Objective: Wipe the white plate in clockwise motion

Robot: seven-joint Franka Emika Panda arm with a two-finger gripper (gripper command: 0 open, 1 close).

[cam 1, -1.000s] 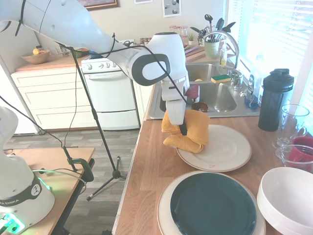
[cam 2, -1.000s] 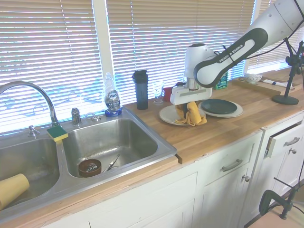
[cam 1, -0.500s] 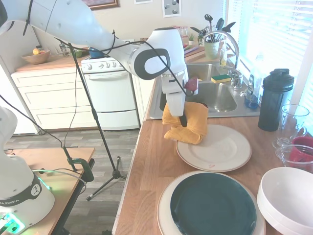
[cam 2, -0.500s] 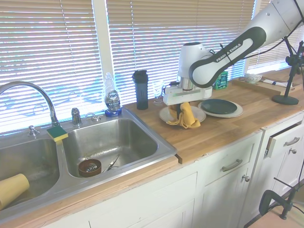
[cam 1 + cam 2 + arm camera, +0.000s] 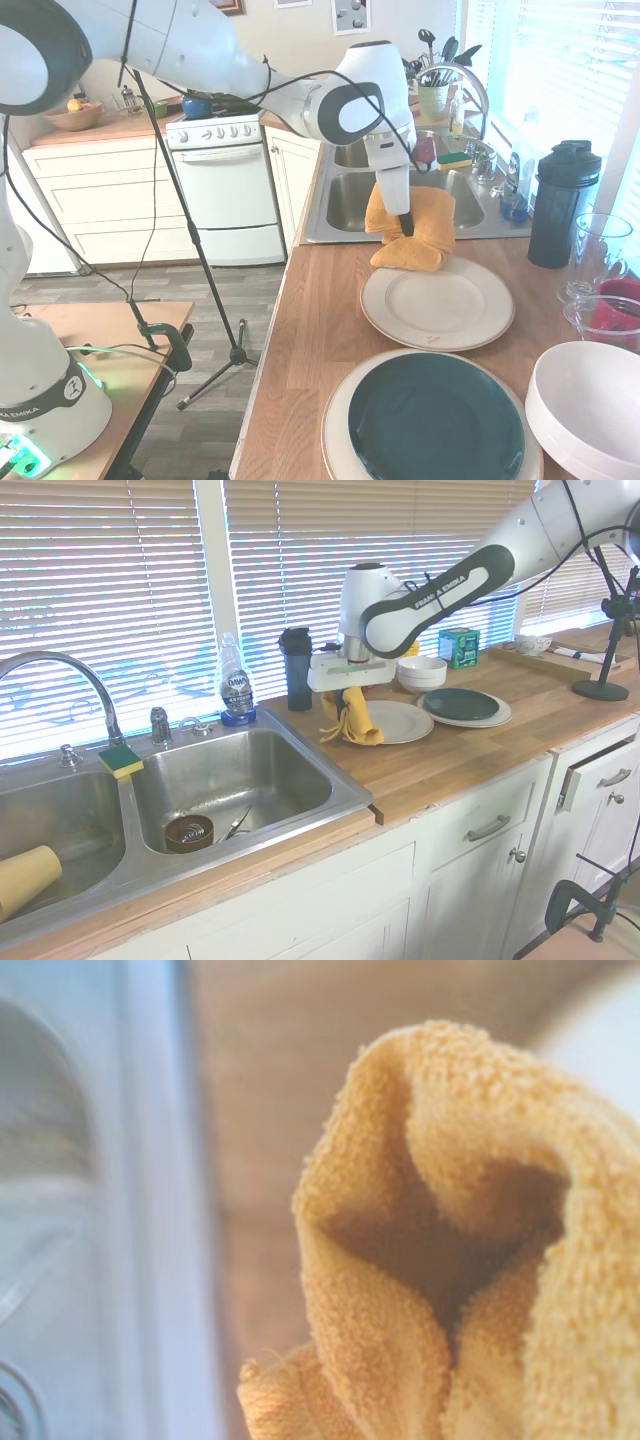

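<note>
First exterior view: gripper clamped on a yellow-orange cloth, hanging bunched over the wooden desk between the sink and the white plate. Cloth's lower fold just at, or just off, the plate's sink-side rim; contact unclear. Plate flat on the desk, its centre bare, a small reddish mark near the rim. Next along the desk, a dark green plate stacked on a larger white plate, with a deep white bowl beside it. Black shaker bottle and clear glasses toward the window-side edge.

Second exterior view: gripper closed on the cloth, drooping above the desk near the sink corner, beside the white plate. Dark plate stack farther along.

Wrist view: close, blurred folds of the cloth, sink edge and wood behind.
</note>
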